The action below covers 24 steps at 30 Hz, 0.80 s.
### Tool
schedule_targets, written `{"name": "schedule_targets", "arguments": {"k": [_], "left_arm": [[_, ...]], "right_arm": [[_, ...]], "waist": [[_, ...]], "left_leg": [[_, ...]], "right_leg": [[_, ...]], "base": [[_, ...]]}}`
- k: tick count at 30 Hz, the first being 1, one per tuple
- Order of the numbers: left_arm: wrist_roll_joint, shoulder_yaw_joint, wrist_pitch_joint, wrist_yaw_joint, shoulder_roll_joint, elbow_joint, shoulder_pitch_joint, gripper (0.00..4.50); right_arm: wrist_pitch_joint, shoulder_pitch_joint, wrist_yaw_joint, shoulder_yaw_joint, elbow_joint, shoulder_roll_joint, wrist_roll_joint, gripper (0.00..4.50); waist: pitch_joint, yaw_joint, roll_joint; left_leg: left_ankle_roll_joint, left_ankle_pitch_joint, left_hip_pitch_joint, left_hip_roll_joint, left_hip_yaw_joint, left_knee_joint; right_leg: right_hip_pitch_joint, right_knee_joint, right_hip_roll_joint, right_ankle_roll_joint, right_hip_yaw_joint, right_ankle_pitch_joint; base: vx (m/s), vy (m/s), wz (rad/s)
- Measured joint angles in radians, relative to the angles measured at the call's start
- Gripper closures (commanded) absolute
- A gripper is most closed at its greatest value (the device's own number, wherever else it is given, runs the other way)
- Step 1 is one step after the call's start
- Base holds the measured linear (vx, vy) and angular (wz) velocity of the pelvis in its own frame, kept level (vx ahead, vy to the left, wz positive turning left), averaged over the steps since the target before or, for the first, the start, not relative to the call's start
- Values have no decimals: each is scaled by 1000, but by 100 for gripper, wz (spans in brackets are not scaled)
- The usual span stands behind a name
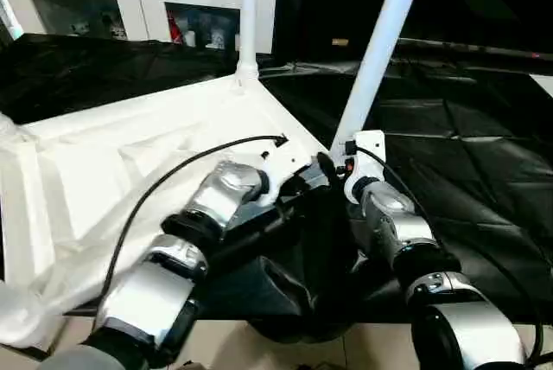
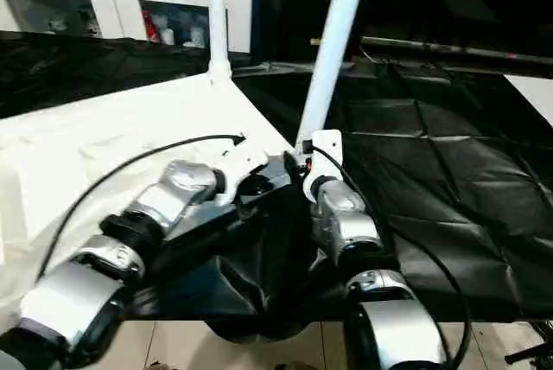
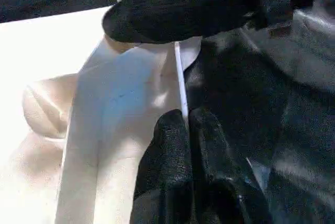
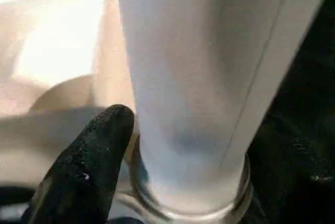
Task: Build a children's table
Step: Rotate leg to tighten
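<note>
Tabletop (image 1: 130,154), two legs (image 1: 380,50) socketed, no legible writing

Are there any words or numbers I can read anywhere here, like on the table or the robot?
None can be read.
White plastic rectangular tabletop and its long white tapered tube legs: no writing shows.
Robot's silver forearms: no label shows.
Small items in the white cabinet at the back: too small and blurred to read.
</note>
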Motion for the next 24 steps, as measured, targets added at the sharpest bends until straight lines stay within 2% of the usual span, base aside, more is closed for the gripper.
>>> {"name": "schedule_targets", "arguments": {"k": [5, 8, 13, 14, 16, 19, 24], "left_arm": [[-29, -8, -80, -184, 82, -40, 28, 450], [-38, -8, -95, -249, 105, -62, 41, 450], [-62, -8, -104, -339, 141, -79, 56, 450], [-63, -8, -104, -350, 144, -85, 61, 450], [-63, -8, -104, -357, 144, -88, 63, 450], [-63, -8, -104, -357, 145, -94, 67, 450], [-65, -8, -100, -363, 149, -107, 73, 450]], "right_arm": [[-48, 66, 289, 99, -96, -117, -25, 110], [-57, 92, 416, 133, -155, -169, -28, 110], [-45, 114, 562, 152, -203, -210, -6, 110], [-40, 115, 580, 153, -206, -213, -3, 125], [-36, 115, 594, 154, -206, -213, 2, 125], [-30, 115, 602, 154, -206, -212, 11, 160], [-3, 119, 615, 151, -220, -212, 27, 182]], "waist": [[1, 8, 4], [1, 8, 5], [2, 7, 5], [2, 9, 6], [2, 10, 6], [2, 9, 5], [2, 9, 5]], "left_leg": [[0, 0, -2, 1, 1, -2], [0, 0, -4, 1, 2, 1], [2, -1, -3, 1, 3, 1], [1, -1, -2, 1, 3, 1], [1, -1, -2, 1, 3, 1], [1, -1, -2, 1, 3, 2], [1, -1, -2, 1, 3, 1]], "right_leg": [[-1, 0, 0, -2, -1, 1], [-1, -1, 0, -2, 1, -1], [-1, 0, 0, -2, 1, -2], [-1, 1, 0, -2, 1, -2], [-1, 1, 0, -2, 1, -2], [-1, 1, 0, -2, 1, -2], [-1, 1, 0, -2, 1, -3]], "base": [[0, 0, 0], [0, 0, 0], [0, 0, 0], [0, 0, 0], [0, 0, 0], [0, 0, 0], [0, 0, 0]]}}
